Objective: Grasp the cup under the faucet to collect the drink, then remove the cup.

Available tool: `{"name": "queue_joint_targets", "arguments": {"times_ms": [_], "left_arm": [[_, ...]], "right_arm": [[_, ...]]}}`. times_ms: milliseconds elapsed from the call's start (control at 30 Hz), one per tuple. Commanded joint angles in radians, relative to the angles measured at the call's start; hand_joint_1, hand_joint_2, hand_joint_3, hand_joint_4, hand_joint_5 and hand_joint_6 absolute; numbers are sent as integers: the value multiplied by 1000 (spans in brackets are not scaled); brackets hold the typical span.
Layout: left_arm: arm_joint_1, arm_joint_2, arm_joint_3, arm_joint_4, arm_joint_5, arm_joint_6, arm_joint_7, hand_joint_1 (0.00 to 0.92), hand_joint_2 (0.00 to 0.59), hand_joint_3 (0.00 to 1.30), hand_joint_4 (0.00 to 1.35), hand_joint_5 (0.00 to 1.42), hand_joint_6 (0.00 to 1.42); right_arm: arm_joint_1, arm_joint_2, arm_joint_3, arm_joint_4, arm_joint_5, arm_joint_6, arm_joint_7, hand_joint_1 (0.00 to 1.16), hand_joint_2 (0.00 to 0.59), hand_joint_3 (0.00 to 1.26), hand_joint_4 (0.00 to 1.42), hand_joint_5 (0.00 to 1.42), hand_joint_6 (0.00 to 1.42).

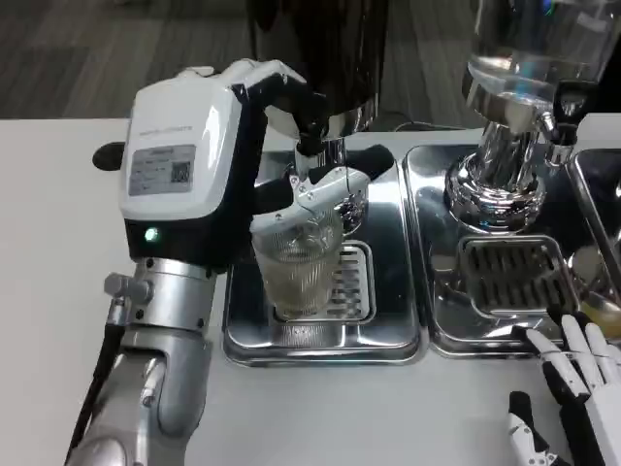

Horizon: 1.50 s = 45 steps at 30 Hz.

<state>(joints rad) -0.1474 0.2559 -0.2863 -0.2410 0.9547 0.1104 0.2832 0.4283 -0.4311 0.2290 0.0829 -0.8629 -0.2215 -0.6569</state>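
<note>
A clear ribbed glass cup [298,267] stands on the drip grate of the left steel tray [320,340], under the dark dispenser's faucet [312,146]. My left hand [204,155] reaches in above the cup from the left, its fingers at the dispenser's faucet. The cup looks partly filled with a pale liquid. My right hand [572,388] lies low at the bottom right corner, fingers spread, holding nothing.
A second dispenser with a clear tank and chrome base [500,180] stands on the right tray [505,340], its own grate [509,272] in front. Another steel tray edge [602,214] shows at far right. White table surface [58,291] lies to the left.
</note>
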Motion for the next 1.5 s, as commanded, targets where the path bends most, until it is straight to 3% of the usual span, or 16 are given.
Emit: {"name": "queue_joint_targets", "arguments": {"times_ms": [33, 300, 600, 867, 1133, 1400, 1500], "left_arm": [[35, 5, 9, -11, 15, -20, 35, 0, 94, 703, 576, 742, 431], [53, 7, 11, -2, 15, -29, 55, 0, 96, 714, 602, 729, 448], [27, 0, 16, -9, 17, -52, 89, 0, 75, 373, 169, 304, 265], [-44, -11, -11, 78, 13, -8, 1, 0, 63, 344, 118, 269, 235], [-64, -20, -32, 133, 6, -7, -21, 0, 58, 437, 191, 347, 261], [-23, 9, 10, 102, -10, -50, 40, 0, 71, 648, 501, 585, 359], [-8, 14, 19, 104, -16, -60, 49, 0, 72, 693, 553, 617, 373]], "right_arm": [[9, 2, -4, -9, 5, -6, -2, 238, 510, 187, 11, 0, 83], [8, 4, 0, -7, 2, -6, -2, 244, 511, 187, 11, 0, 83], [6, 5, -1, -2, 3, -3, -2, 249, 512, 194, 11, 0, 83], [0, 4, -7, 7, 13, -7, -3, 252, 512, 196, 11, 0, 83], [-8, 6, -8, 18, 19, -4, -3, 253, 512, 196, 11, 0, 83], [-23, 13, 4, 17, 11, 6, 8, 253, 512, 196, 11, 0, 83], [-26, 16, 10, 13, 3, 12, 11, 253, 512, 196, 11, 0, 83]]}}
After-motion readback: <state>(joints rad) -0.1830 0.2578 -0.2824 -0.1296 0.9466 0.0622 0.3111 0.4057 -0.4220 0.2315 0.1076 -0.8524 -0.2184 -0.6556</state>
